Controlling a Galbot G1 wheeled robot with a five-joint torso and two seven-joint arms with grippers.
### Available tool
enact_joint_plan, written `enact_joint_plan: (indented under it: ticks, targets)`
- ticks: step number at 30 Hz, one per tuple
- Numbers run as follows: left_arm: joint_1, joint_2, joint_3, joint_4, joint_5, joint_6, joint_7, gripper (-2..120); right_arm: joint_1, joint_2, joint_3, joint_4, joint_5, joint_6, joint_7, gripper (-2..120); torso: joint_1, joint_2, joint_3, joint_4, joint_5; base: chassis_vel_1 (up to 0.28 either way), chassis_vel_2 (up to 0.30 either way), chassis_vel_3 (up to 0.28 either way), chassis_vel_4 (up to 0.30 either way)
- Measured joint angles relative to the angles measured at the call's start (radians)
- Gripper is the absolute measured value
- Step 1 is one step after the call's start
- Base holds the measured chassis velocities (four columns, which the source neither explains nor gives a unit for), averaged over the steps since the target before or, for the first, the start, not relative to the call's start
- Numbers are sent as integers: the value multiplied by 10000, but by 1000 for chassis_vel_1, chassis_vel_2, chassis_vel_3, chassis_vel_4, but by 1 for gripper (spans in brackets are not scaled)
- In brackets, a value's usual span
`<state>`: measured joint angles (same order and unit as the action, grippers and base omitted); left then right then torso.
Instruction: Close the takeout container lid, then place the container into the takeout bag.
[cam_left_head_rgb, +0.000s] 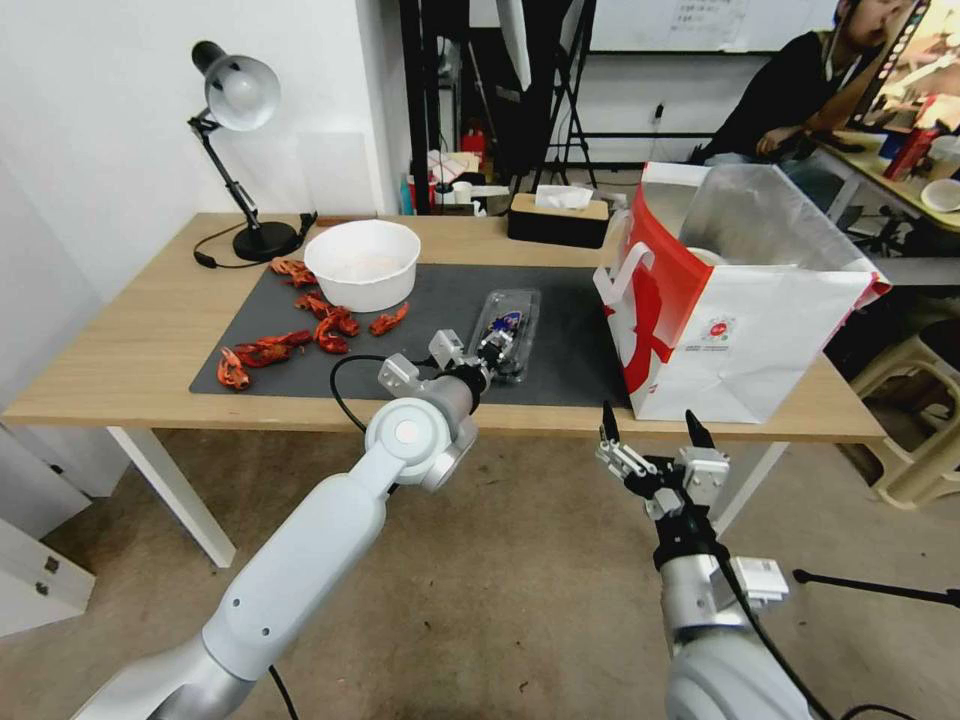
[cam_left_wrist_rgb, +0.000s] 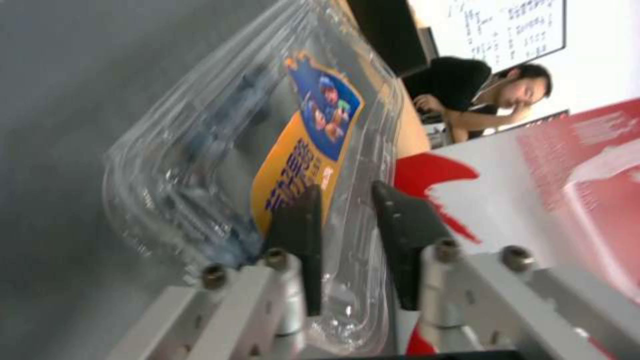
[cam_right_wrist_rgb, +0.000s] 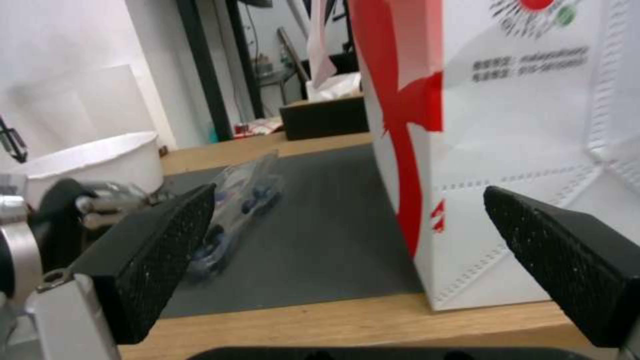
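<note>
The left gripper (cam_left_wrist_rgb: 347, 250) is closing on the near edge of the clear plastic clamshell takeout container (cam_left_head_rgb: 506, 332) on the table (cam_left_head_rgb: 130, 350); the right gripper (cam_left_head_rgb: 650, 425) hangs wide open, empty, off the front edge.

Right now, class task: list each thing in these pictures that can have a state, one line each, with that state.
Container: on the dark mat, lid down, sticker's blue face up.
Bag: upright on the table's right end, mouth open.
Bowl: upright on the mat.
Lamp: standing at the table's far left; lit or not, cannot tell.
Left pincer: partly open, closing on the container's near edge.
Right pincer: open, before the table edge, holding nothing.
</note>
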<state>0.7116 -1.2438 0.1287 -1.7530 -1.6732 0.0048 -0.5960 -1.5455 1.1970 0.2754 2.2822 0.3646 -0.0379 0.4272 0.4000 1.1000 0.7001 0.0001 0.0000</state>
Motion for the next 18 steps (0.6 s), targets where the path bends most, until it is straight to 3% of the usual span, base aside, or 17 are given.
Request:
enact_joint_plan:
  ticks: [5, 14, 18]
  targets:
    - [-113, 24, 253, 131, 347, 73, -75, 0, 905, -527, 81, -32, 2234, -827, 137, 100, 0, -1, 0, -3, 0, 0, 0, 0, 0]
    - [-143, 70, 356, 202, 738, 68, -40, 0, 3531, -1113, -581, -1290, 6030, -1701, 734, 100, 1, -2, 0, -1, -1, 0, 0, 0, 0]
    - [-144, 76, 367, 206, 798, 61, -29, 0, 4245, -1076, -845, -1725, 6605, -1745, 840, 100, 1, -2, 1, 1, 0, 0, 0, 0, 0]
